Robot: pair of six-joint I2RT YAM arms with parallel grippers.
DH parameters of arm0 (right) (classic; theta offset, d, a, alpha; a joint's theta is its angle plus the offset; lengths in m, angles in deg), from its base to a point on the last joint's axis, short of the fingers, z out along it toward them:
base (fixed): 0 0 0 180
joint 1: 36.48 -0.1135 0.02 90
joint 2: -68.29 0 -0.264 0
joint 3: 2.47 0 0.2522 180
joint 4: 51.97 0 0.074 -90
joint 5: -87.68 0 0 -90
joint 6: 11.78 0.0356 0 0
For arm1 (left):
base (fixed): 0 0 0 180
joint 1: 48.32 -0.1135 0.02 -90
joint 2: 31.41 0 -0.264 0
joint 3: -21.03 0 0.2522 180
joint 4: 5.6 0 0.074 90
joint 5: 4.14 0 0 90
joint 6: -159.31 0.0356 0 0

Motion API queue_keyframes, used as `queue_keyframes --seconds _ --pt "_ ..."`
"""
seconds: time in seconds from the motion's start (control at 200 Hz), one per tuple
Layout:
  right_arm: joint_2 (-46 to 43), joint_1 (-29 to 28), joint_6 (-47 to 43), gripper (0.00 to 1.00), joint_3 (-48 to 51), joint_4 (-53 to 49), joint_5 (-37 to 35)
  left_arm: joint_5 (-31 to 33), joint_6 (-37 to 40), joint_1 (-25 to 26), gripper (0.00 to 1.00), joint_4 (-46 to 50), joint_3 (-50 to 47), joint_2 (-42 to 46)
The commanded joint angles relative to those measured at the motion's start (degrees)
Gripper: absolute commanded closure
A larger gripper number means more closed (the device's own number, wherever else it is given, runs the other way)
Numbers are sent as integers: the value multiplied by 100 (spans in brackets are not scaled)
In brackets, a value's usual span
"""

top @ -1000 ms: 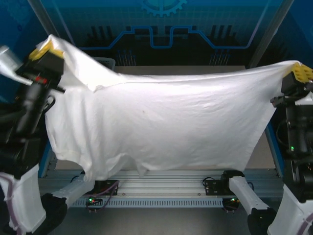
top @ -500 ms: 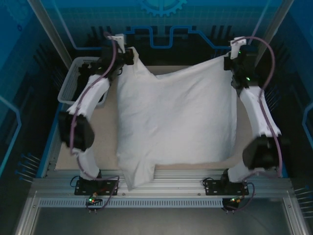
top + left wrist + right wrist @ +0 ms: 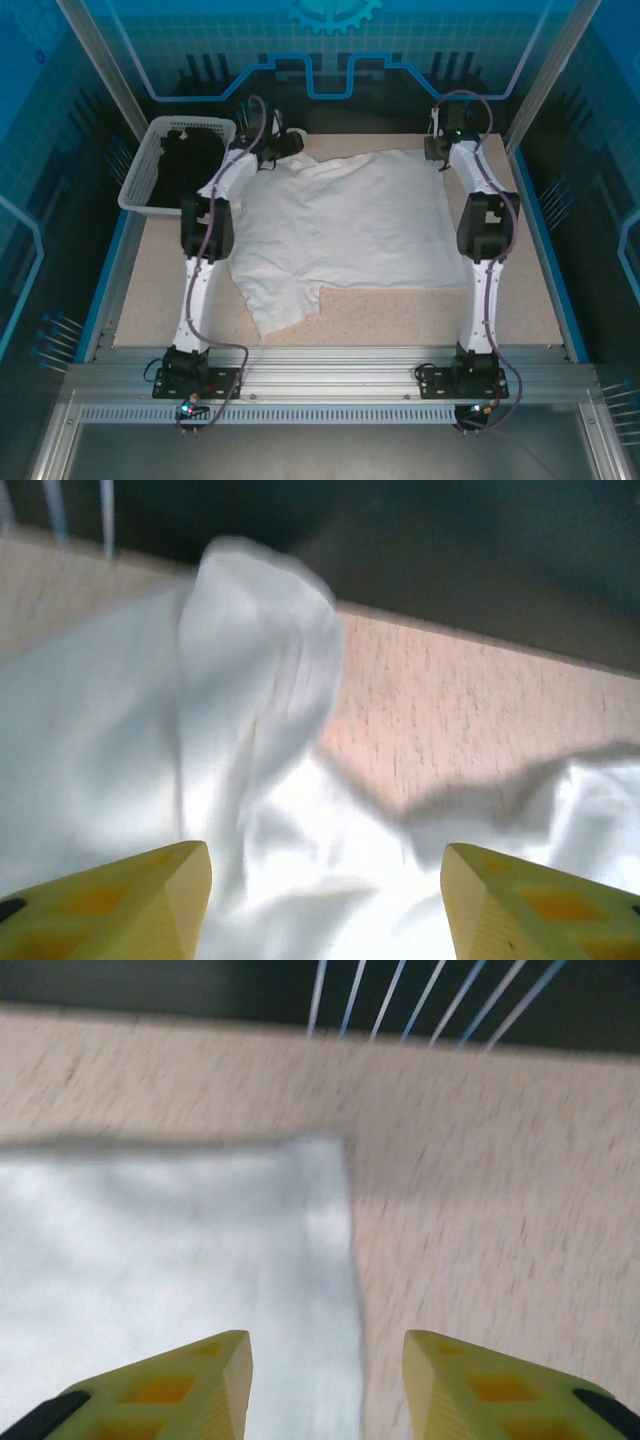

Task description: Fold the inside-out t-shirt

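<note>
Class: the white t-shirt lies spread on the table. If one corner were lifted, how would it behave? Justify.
Probably floppy: the t-shirt lies wrinkled, with one part bunched into a soft fold, so it would sag and drape. Likely light, being thin cloth lying flat on the table. Pushed, it would probably crumple rather than slide.

White t-shirt (image 3: 340,225) is lying spread out on the desk (image 3: 420,315), pretty wrinkly, with one flap hanging toward the near edge. Left end effector (image 3: 287,143) is at its far-left corner and right end effector (image 3: 438,149) at the far-right. They're opening, and neither is gripping it. The basket (image 3: 135,187) at far left holds a dark garment (image 3: 190,160).
</note>
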Motion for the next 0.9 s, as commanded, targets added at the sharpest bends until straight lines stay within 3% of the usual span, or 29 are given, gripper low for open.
queue_keyframes --seconds 0.0,0.11,0.3,0.525,0.59,0.895 --pt "-1866 -136 730 54 1852 -297 1057 -362 -1038 204 36 -1545 -2661 2657" --pt "-3131 -147 1372 51 3970 265 1847 -210 -1414 470 35 -2431 -5268 4247" --pt "-4003 33 1654 51 5507 71 1921 -466 -1192 551 32 -1411 -7364 5792" --pt "-5124 706 2116 51 6748 -130 1889 -665 -1272 667 31 -366 -8545 7331" --pt "-5353 746 2181 51 7032 -317 1480 -661 -1411 761 30 -270 -8720 7684" --pt "-5203 1022 2425 52 7206 -989 523 -647 -1292 1076 29 67 -8625 7843"
